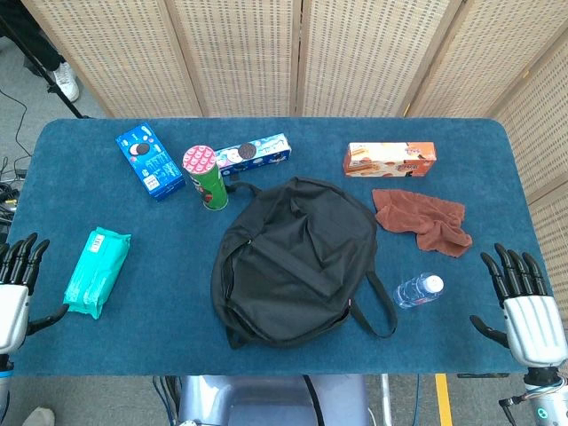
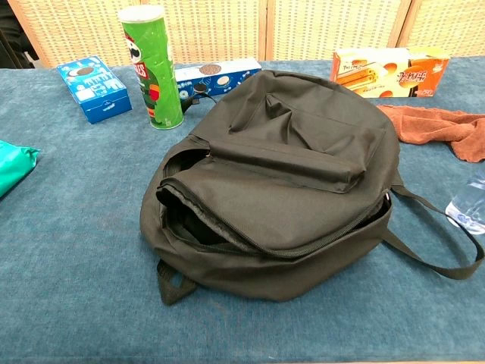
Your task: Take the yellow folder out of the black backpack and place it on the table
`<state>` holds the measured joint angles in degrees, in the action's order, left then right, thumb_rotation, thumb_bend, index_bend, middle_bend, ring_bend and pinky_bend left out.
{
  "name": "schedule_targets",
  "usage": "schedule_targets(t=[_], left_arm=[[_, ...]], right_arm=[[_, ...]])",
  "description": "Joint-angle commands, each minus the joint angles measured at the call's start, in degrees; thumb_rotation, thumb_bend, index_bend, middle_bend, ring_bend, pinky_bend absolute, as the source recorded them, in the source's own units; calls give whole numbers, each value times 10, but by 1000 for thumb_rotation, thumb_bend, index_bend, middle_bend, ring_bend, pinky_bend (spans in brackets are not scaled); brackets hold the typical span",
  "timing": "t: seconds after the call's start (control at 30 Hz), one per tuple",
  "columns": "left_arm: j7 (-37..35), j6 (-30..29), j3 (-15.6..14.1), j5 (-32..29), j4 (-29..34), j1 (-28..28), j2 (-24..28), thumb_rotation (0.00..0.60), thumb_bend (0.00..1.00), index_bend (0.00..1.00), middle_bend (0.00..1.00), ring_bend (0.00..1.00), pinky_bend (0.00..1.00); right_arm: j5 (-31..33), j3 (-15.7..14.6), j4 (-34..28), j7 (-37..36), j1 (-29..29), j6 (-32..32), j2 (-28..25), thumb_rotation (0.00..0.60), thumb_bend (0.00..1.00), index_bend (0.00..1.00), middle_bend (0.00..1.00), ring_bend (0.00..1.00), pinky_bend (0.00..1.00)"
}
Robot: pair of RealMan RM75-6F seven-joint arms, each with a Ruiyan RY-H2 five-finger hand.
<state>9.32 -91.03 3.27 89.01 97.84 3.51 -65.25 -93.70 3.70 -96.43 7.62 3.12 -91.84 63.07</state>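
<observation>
The black backpack [image 1: 293, 262] lies flat in the middle of the blue table [image 1: 133, 328], its main zip open toward me. In the chest view the backpack [image 2: 280, 189] shows a dark gap along its near left side; no yellow folder is visible in either view. My left hand [image 1: 16, 288] hovers at the table's near left edge, fingers apart, holding nothing. My right hand [image 1: 525, 302] is at the near right edge, fingers spread, also empty. Neither hand shows in the chest view.
A green crisp can [image 1: 205, 176] stands behind the backpack, with a blue biscuit box [image 1: 149, 160] and a long blue biscuit box [image 1: 256, 153] near it. An orange box [image 1: 390, 159], a brown cloth [image 1: 423, 219], a water bottle [image 1: 415, 290] and a teal packet [image 1: 97, 271] lie around.
</observation>
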Motion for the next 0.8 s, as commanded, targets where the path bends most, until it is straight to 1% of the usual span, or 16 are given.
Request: schedule_targets(t=[0.03, 0.2, 0.3, 0.37, 0.5, 0.53, 0.63, 0.73, 0.8], left_arm=[[0, 0, 0, 0, 0, 0, 0, 600, 0, 0, 0, 0, 0], [-2, -1, 1, 0, 3, 0, 2, 600, 0, 0, 0, 0, 0], [-4, -6, 2, 1, 3, -2, 3, 600, 0, 0, 0, 0, 0], [-6, -7, 3, 0, 4, -3, 4, 600, 0, 0, 0, 0, 0], [-7, -6, 6, -5, 6, -2, 5, 600, 0, 0, 0, 0, 0], [-6, -4, 6, -6, 6, -1, 5, 600, 0, 0, 0, 0, 0], [-4, -2, 7, -8, 5, 0, 3, 600, 0, 0, 0, 0, 0], [-2, 2, 8, -11, 3, 1, 2, 600, 0, 0, 0, 0, 0], [-2, 6, 9, -14, 1, 3, 1, 600, 0, 0, 0, 0, 0]], right_arm=[[-1, -1, -1, 0, 0, 1, 0, 600, 0, 0, 0, 0, 0], [-17, -6, -6, -15, 4, 2, -3, 600, 0, 0, 0, 0, 0], [-32, -16, -11, -39, 13, 20, -10, 600, 0, 0, 0, 0, 0], [-42, -23, -17, -62, 28, 46, -23, 600, 0, 0, 0, 0, 0], [-82, -33, -41, -104, 70, 96, -47, 600, 0, 0, 0, 0, 0], [-100, -37, -55, -116, 86, 115, -52, 600, 0, 0, 0, 0, 0], [-118, -40, -82, -136, 118, 156, -63, 600, 0, 0, 0, 0, 0], [-123, -38, -112, -151, 155, 206, -65, 600, 0, 0, 0, 0, 0], [-116, -27, -127, -148, 182, 240, -59, 600, 0, 0, 0, 0, 0]])
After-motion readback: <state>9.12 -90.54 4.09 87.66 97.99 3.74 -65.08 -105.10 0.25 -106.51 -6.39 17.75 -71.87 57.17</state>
